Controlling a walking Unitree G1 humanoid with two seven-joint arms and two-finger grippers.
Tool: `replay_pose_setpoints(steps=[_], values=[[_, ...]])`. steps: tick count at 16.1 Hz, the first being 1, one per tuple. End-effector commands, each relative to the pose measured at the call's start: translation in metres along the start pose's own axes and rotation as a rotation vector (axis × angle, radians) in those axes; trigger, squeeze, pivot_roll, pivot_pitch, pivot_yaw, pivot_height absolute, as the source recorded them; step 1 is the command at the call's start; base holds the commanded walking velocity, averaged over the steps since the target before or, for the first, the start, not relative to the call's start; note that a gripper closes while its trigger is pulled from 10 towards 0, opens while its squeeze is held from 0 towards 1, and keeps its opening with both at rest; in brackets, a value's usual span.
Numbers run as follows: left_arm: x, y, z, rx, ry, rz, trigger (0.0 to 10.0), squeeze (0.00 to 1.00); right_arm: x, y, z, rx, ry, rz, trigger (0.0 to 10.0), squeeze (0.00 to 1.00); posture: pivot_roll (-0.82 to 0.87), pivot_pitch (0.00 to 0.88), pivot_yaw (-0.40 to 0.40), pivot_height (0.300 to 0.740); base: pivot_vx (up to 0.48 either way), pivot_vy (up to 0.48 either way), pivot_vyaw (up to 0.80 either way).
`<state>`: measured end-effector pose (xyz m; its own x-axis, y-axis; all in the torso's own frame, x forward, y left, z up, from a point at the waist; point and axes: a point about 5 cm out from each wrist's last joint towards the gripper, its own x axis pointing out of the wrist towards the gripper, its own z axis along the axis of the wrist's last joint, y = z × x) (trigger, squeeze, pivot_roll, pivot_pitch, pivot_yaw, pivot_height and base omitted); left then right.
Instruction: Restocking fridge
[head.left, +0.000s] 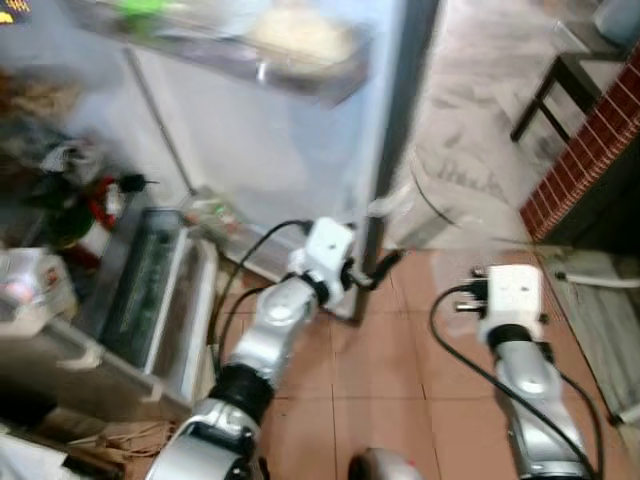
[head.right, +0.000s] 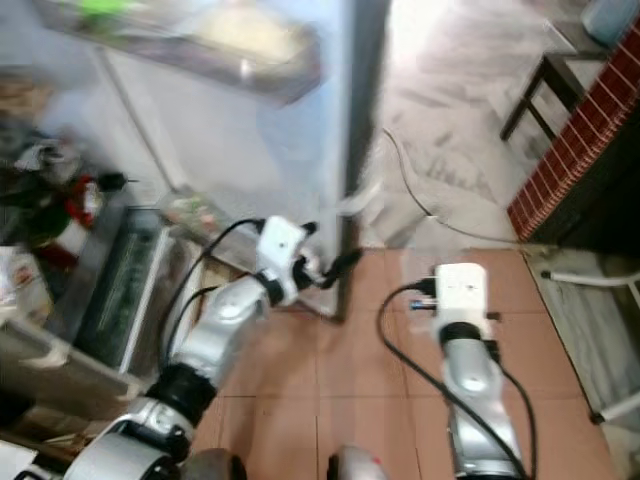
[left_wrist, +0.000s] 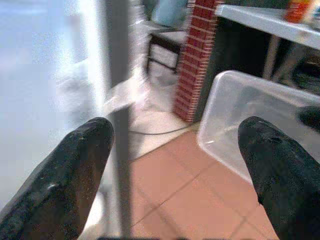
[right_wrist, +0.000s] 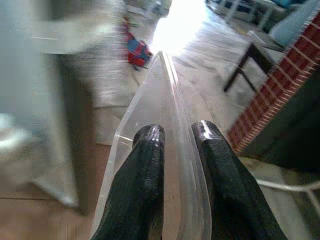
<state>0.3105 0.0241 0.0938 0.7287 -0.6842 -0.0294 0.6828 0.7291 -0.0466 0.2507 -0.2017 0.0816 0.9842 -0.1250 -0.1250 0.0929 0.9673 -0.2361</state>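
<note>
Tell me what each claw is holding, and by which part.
The right claw grips a clear plastic container by its rim, fingers either side of the wall. The left claw is open, holding nothing.

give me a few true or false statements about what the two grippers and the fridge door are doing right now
1. The right gripper is shut on the rim of a clear plastic container. True.
2. The left gripper is clamped on a bottle. False: its fingers are spread apart with nothing between them.
3. The fridge door stands open, its edge near the left gripper. True.
4. The floor under the arms is grey carpet. False: it is reddish-brown tile.
5. A brick wall stands on the robot's right. True.
</note>
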Motion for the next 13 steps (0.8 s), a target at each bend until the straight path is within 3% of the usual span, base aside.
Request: replay_pose_setpoints(steps=[1, 3, 4, 5, 7, 11, 13], values=[[0.001, -0.001, 0.001, 0.008, -0.002, 0.019, 10.0, 0.00, 0.001, -0.002, 0.001, -0.001, -0.004, -0.009, 10.0, 0.00, -0.03, 0.038, 0.009, 0.740, 0.000, 0.000, 0.00], [0.000, 0.006, 0.001, 0.020, -0.003, 0.098, 10.0, 0.00, 0.003, -0.001, 0.002, 0.014, -0.007, 0.007, 10.0, 0.00, -0.03, 0.033, 0.008, 0.740, 0.000, 0.000, 0.00], [-0.004, 0.016, 0.000, 0.025, 0.004, 0.216, 10.0, 0.00, 0.004, 0.003, 0.004, 0.045, -0.014, 0.051, 10.0, 0.00, -0.03, 0.033, 0.008, 0.740, 0.000, 0.000, 0.00], [-0.008, 0.020, 0.000, 0.015, -0.007, 0.254, 10.0, 0.00, 0.005, 0.004, 0.005, 0.053, -0.020, 0.061, 10.0, 0.00, -0.03, 0.033, 0.008, 0.740, 0.000, 0.000, 0.00], [-0.024, 0.035, -0.005, 0.001, -0.008, 0.378, 10.0, 0.00, 0.008, 0.006, 0.007, 0.067, -0.024, 0.073, 10.0, 0.00, -0.02, 0.028, 0.008, 0.740, 0.000, 0.000, 0.00], [-0.043, 0.050, -0.011, -0.029, -0.015, 0.496, 10.0, 0.00, 0.012, 0.014, 0.012, 0.075, -0.055, 0.134, 10.0, 0.00, -0.01, 0.024, 0.004, 0.740, 0.000, 0.000, 0.00], [-0.046, 0.054, -0.009, 0.000, -0.015, 0.517, 10.0, 0.00, 0.013, 0.019, 0.018, 0.057, -0.092, 0.179, 10.0, 0.00, -0.01, 0.021, 0.002, 0.740, 0.285, 0.000, 0.62]])
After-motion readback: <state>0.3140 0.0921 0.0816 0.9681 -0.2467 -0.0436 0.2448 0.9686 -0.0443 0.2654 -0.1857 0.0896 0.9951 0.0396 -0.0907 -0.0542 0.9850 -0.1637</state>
